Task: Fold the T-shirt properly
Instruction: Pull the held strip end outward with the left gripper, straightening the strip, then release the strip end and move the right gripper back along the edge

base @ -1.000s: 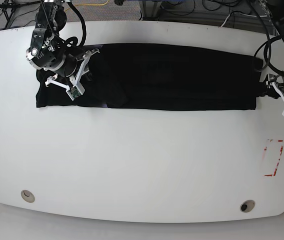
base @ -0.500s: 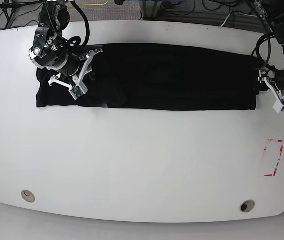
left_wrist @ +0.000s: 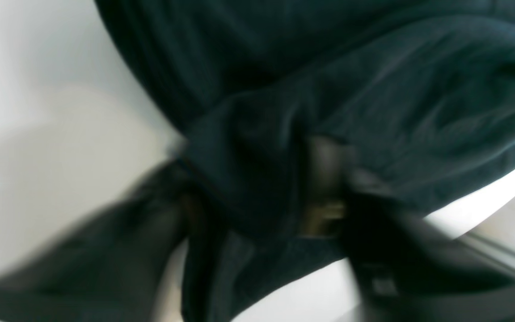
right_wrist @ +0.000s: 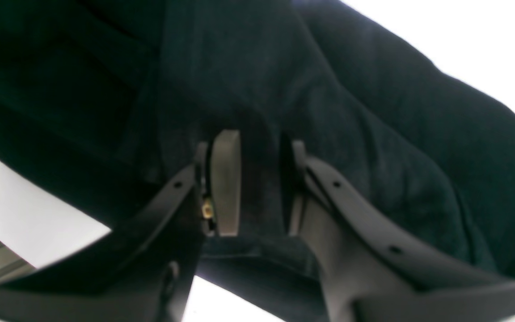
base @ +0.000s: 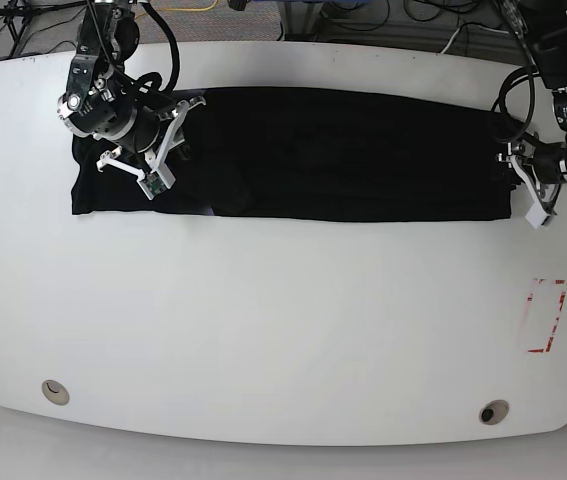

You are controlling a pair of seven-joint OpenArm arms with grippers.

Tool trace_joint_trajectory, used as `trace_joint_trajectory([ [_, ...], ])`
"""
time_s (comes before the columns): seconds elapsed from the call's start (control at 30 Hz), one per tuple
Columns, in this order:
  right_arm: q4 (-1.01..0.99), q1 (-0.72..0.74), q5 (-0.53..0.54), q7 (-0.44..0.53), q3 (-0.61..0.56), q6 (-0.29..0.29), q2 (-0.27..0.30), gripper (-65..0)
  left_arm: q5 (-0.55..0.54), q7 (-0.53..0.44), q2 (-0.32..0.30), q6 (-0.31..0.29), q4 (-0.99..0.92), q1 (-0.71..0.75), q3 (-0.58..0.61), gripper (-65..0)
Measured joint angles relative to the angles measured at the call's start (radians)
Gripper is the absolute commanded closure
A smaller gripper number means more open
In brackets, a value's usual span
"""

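Note:
The black T-shirt [base: 333,150] lies folded into a long band across the far part of the white table [base: 283,320]. Its print does not show clearly. My right gripper [base: 163,150] is over the band's left part. In the right wrist view it [right_wrist: 259,179] is slightly open above the T-shirt [right_wrist: 373,134], with nothing between the pads [right_wrist: 226,179]. My left gripper [base: 516,170] is at the band's right end. In the blurred left wrist view it [left_wrist: 248,210] has its jaws apart, with the edge of the T-shirt [left_wrist: 373,89] lying between them.
A red-outlined rectangle [base: 546,315] is marked on the table at the right. Two round holes [base: 55,390] [base: 493,411] sit near the front edge. Cables hang behind the table's far edge.
My left gripper has moved left and slightly down, from beside the shirt's right end onto its edge. My right gripper has stayed almost still over the left part.

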Motion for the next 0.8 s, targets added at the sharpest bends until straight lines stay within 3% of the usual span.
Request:
trace_joint_trajectory([
  [0.33,0.034,0.011,0.025,-0.001,0.117,0.000,-0.008,-13.8,-0.008,-0.018,0.004,0.000,0.000,0.005,0.019,-3.1],
  [0.63,-0.023,0.034,0.369,-0.039,0.378,-0.001,-0.016,-14.3,-0.001,-0.035,-0.006,0.000,-0.001,0.006,0.021,-3.1],
  [0.8,-0.159,0.034,0.497,-0.064,0.441,0.000,-0.014,-14.1,0.005,-0.034,-0.022,0.000,-0.001,0.008,0.018,-3.1],
])
